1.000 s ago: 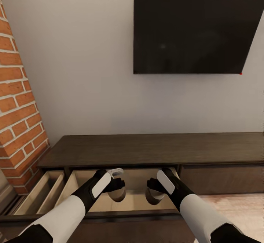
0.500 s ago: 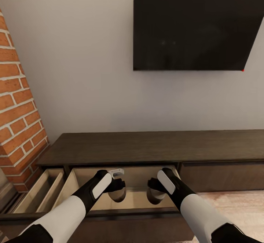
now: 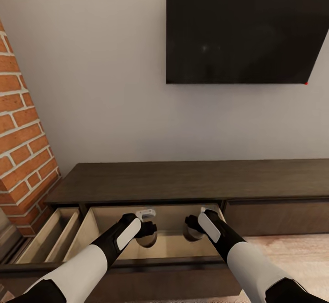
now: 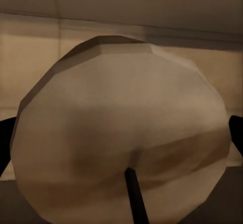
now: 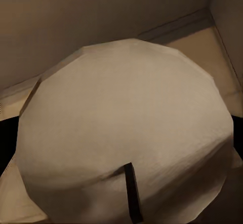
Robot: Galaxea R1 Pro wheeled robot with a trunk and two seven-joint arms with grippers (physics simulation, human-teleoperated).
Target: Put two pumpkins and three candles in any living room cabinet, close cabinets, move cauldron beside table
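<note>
The dark-brown cabinet (image 3: 183, 182) stands against the wall with its middle drawer (image 3: 173, 248) pulled open, showing a pale beige inside. Over that drawer my left gripper (image 3: 147, 237) is shut on a beige faceted candle (image 3: 146, 241). My right gripper (image 3: 194, 232) is shut on a second candle (image 3: 193, 235), also over the drawer. In the left wrist view the candle (image 4: 121, 133) sits close between dark fingers (image 4: 235, 133), with the drawer's inner wall behind it. In the right wrist view the other candle (image 5: 126, 133) hangs near the drawer's back corner.
A second drawer (image 3: 50, 234) stands open at the left end of the cabinet, next to the brick fireplace (image 3: 23, 147). The right drawer front (image 3: 274, 218) is shut. A black TV (image 3: 242, 29) hangs on the wall above. Wood floor (image 3: 292, 252) lies at the right.
The head view has shifted, so the camera moved. Both grippers, still holding their candles, have edged a little farther in over the open drawer.
</note>
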